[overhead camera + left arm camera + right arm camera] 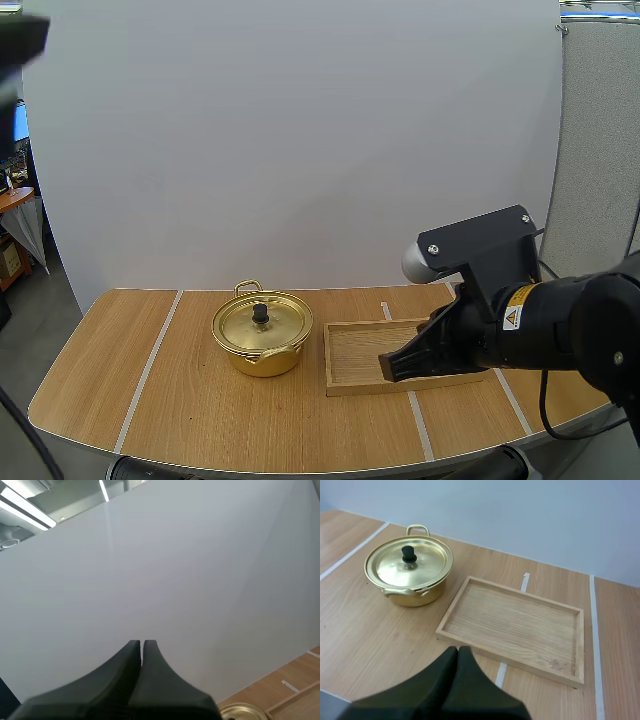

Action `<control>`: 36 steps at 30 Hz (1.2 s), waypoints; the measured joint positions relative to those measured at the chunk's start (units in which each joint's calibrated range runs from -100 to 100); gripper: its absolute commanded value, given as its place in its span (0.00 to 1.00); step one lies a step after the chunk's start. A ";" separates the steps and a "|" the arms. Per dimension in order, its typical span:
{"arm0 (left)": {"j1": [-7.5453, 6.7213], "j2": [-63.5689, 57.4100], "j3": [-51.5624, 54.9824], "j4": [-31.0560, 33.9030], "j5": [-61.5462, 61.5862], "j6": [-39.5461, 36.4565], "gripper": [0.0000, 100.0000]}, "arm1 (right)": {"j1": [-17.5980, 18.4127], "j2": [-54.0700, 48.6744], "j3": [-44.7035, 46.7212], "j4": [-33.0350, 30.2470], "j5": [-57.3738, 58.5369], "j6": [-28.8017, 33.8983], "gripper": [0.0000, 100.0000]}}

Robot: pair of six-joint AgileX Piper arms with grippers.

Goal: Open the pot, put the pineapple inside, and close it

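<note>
A gold pot (262, 335) stands on the wooden table with its lid on; the lid has a black knob (260, 314). In the right wrist view the pot (409, 571) sits to the left of a wooden tray (515, 625). My right gripper (388, 368) hangs over the tray's near edge, shut on nothing, its fingers together as one dark wedge (458, 652). My left gripper (142, 645) is shut too and points at the white backdrop, with the pot's rim (243, 712) just beside it. No pineapple is visible.
The wooden tray (352, 352) lies bare, right of the pot. White tape lines (150, 365) cross the table top. The table's curved front edge (300, 468) runs close to the arms' bases.
</note>
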 measured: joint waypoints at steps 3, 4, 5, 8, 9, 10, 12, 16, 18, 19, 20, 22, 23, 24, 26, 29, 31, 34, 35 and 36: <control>0.00 -4.04 5.64 0.00 0.14 -1.59 0.00 | -0.89 -1.88 0.00 0.00 -1.86 0.00 0.00; 0.00 -5.61 7.60 0.00 0.14 -2.39 0.00 | -1.22 -2.45 0.00 0.00 -2.29 0.00 0.00; 0.00 -7.14 9.54 0.00 -0.08 -3.29 0.00 | -1.43 -2.85 0.00 0.11 -3.29 0.00 0.00; 0.00 -10.41 14.32 0.00 -3.24 -5.82 0.00 | -2.30 -3.71 0.00 0.11 -5.31 0.00 0.00; 0.00 -11.10 16.38 0.00 -5.77 -6.92 0.00 | -2.63 -4.18 0.00 0.11 -6.20 0.00 0.00; 0.00 -11.43 18.37 0.00 -8.24 -8.50 0.00 | -2.98 -4.33 0.00 0.11 -7.46 0.00 0.00; 0.00 -11.43 21.80 0.00 -12.54 -10.68 0.00 | -3.71 -5.05 0.00 0.34 -10.77 0.00 0.00; 0.06 -11.37 27.96 0.00 -22.41 -13.50 0.00 | -5.19 -6.96 0.00 2.13 -21.04 0.00 0.00; 0.31 -11.37 30.08 0.00 -25.76 -14.15 0.00 | -5.84 -7.63 0.00 2.69 -25.82 0.00 0.00; 0.62 -11.37 31.67 0.00 -28.18 -14.70 0.00 | -6.38 -8.24 0.00 3.08 -28.93 0.00 0.00; 0.94 -11.37 33.26 0.00 -30.69 -15.24 0.00 | -6.85 -8.37 0.00 3.70 -31.59 0.00 0.00; 1.58 -11.37 35.98 0.00 -34.80 -16.66 0.00 | -7.81 -8.65 0.00 4.93 -36.48 0.00 0.00; 1.86 -11.37 37.15 0.00 -36.47 -17.52 0.00 | -8.12 -8.65 0.00 5.37 -38.08 0.00 0.00; 2.22 -11.37 38.71 0.00 -39.03 -18.38 0.00 | -8.46 -8.65 0.00 5.71 -40.06 0.00 0.00; 2.74 -11.26 41.97 0.00 -43.33 -19.71 0.00 | -8.89 -8.78 0.34 6.09 -44.12 0.00 0.00; 3.51 -11.26 46.95 0.00 -50.15 -20.84 0.00 | -9.22 -8.88 2.92 6.21 -49.83 0.00 0.00; 4.09 -11.26 51.17 0.00 -55.07 -21.06 0.00 | -9.22 -8.88 5.92 6.32 -53.12 0.00 0.00; 4.53 -11.26 56.70 0.00 -62.29 -21.31 0.00 | -9.22 -8.88 10.99 6.32 -57.14 0.00 0.00; 4.56 -11.26 58.90 0.00 -63.97 -21.31 0.00 | -9.22 -8.88 12.62 6.32 -57.71 0.00 0.00; 4.63 -11.26 59.59 0.00 -64.90 -21.31 0.00 | -9.22 -8.88 13.27 6.32 -58.22 0.00 0.00</control>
